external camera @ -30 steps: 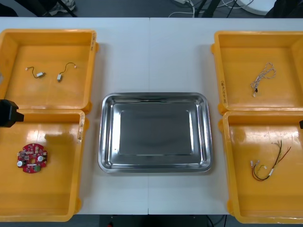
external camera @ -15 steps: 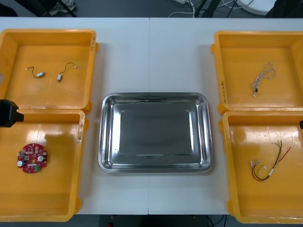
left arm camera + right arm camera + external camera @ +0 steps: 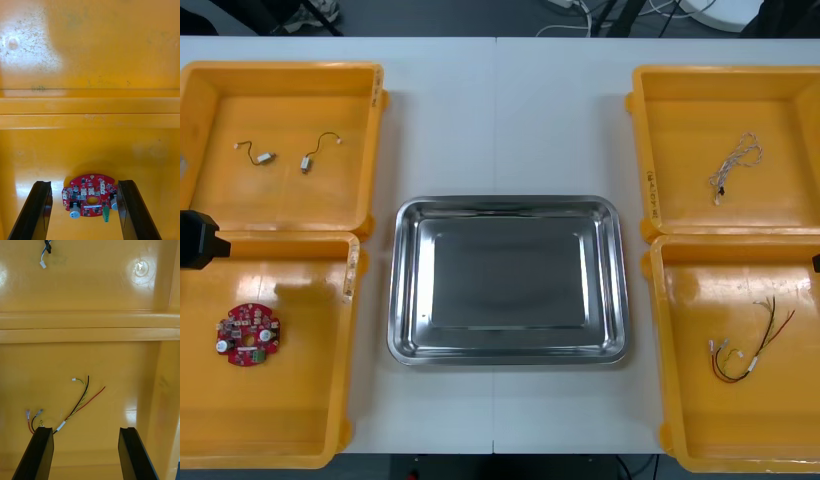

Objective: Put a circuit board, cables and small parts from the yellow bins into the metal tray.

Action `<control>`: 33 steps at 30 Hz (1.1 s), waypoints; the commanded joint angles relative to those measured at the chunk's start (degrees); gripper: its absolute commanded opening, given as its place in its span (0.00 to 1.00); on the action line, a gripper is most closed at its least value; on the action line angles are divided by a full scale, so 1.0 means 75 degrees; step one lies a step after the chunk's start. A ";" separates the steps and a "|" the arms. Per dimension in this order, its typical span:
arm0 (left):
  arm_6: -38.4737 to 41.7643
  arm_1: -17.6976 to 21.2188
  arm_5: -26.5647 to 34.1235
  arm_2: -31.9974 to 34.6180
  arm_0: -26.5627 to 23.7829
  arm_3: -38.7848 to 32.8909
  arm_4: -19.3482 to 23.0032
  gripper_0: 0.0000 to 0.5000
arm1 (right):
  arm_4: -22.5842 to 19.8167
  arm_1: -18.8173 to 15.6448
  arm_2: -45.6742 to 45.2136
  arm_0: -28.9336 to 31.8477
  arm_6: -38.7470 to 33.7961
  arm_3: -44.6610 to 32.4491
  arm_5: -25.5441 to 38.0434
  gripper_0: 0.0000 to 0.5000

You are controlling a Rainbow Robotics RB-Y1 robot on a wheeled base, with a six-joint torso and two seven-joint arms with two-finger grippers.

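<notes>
Circuit board: one, in the lower-left yellow bin, unmoved since a second before.
Left gripper: spread wide, empty, the circuit board lying between its fingers.
Right gripper: spread wide, empty, near the red and yellow cable, lower right.
Metal tray: one, bare, centre of the bench.
Yellow bins: four.
Small metal parts: two, upper left.
Twisted cable: one, upper right.

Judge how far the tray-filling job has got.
Done: nothing; the metal tray is bare. In hand: the left claw, open, is lined up on the circuit board; the right claw, open, over the red and yellow cable. Left: those two, the twisted cable and the small metal parts all lie in yellow bins.
</notes>
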 commanded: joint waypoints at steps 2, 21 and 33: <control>-0.0840 0.0372 -0.0051 0.0231 0.0174 -0.0225 0.0054 1.00 | 0.0040 -0.0103 -0.0286 0.0063 0.0061 -0.0197 -0.0033 1.00; -0.0840 0.0372 -0.0051 0.0231 0.0174 -0.0225 0.0054 1.00 | 0.0040 -0.0103 -0.0286 0.0063 0.0061 -0.0197 -0.0033 1.00; -0.0840 0.0372 -0.0051 0.0231 0.0174 -0.0225 0.0054 1.00 | 0.0040 -0.0103 -0.0286 0.0063 0.0061 -0.0197 -0.0033 1.00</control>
